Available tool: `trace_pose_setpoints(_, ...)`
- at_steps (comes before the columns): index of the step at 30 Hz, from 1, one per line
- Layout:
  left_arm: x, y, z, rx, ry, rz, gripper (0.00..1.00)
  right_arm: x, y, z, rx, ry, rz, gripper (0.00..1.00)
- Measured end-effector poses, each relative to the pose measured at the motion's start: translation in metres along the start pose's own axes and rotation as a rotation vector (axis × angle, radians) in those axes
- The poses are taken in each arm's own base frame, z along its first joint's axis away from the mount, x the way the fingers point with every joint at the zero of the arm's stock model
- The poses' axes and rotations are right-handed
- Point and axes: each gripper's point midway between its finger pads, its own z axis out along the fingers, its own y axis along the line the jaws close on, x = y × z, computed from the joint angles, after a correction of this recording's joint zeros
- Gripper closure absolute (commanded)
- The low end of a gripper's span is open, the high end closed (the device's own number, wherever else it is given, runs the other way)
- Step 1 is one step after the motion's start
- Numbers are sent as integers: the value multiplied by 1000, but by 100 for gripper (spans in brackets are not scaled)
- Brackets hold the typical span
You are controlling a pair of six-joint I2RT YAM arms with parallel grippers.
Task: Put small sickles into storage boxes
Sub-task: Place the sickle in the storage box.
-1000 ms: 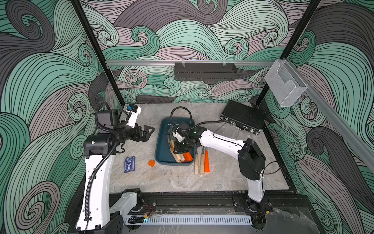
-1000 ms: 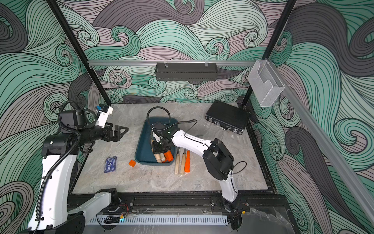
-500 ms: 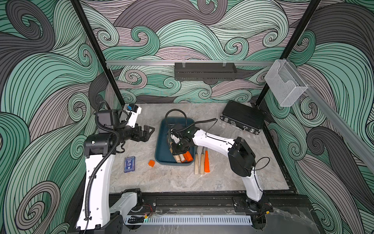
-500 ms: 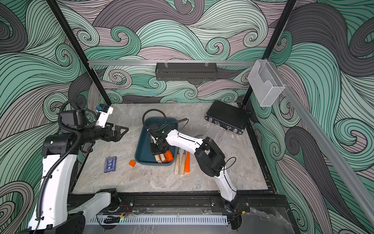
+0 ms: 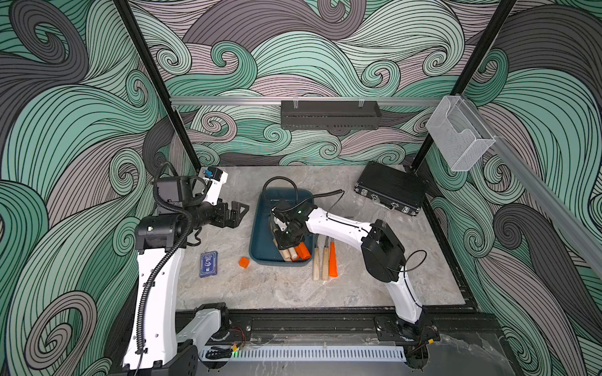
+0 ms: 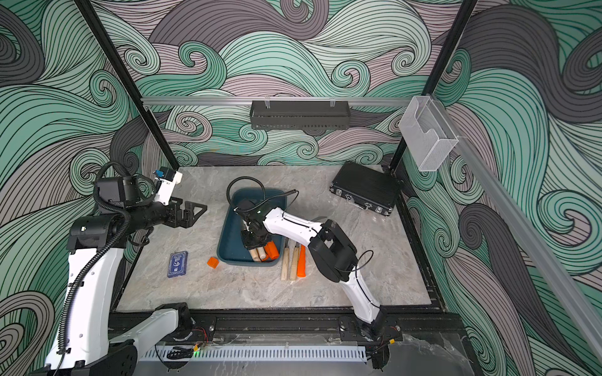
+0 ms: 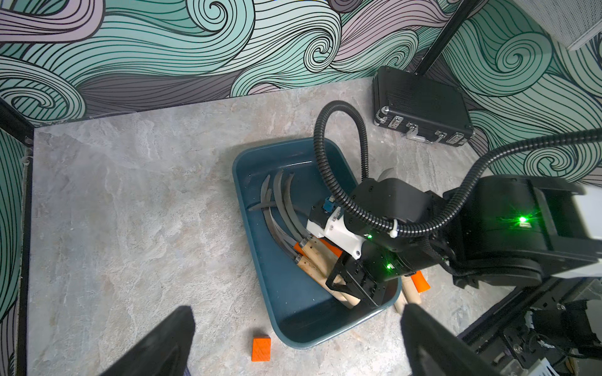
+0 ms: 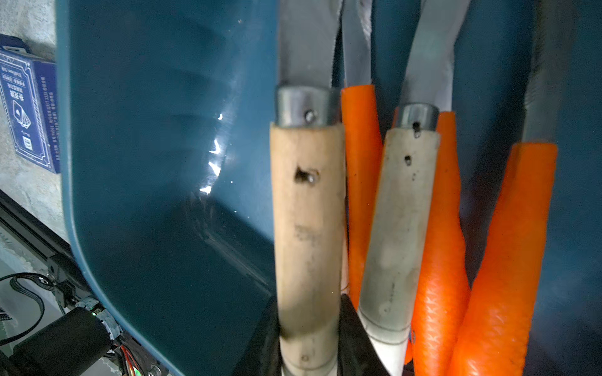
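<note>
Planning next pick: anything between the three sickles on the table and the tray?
Nothing on the table: the three sickles lie right beside the tray wall. Only the right arm crosses above their blades, the right gripper shut on a wooden-handled sickle in the tray.

In tray: sickles; R of it on table: loose sickles.

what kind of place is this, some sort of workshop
Probably a robot test cell, not a workshop: white robot arms mounted at a marble-look tabletop, wave-print wall panels on black frame posts.
</note>
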Motion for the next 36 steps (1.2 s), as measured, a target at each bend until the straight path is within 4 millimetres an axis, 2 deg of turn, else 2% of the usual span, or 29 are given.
trace_pose_setpoints(7, 0, 0, 0, 0, 1, 0, 2, 3, -4, 11, 29, 25, -12, 74)
trace_pose_setpoints(16, 1, 0, 0, 0, 3, -1, 1, 3, -6, 11, 50, 20, -23, 64)
trace_pose_setpoints(29, 1, 0, 0, 0, 3, -1, 2, -2, -6, 7, 64, -2, -33, 63)
trace_pose_setpoints(33, 1, 1, 0, -5, 4, 0, 1, -5, -6, -5, 74, -30, -43, 64)
trace_pose_setpoints(36, 1, 1, 0, -8, 4, 0, 1, -7, -5, -26, 82, -73, -59, 63)
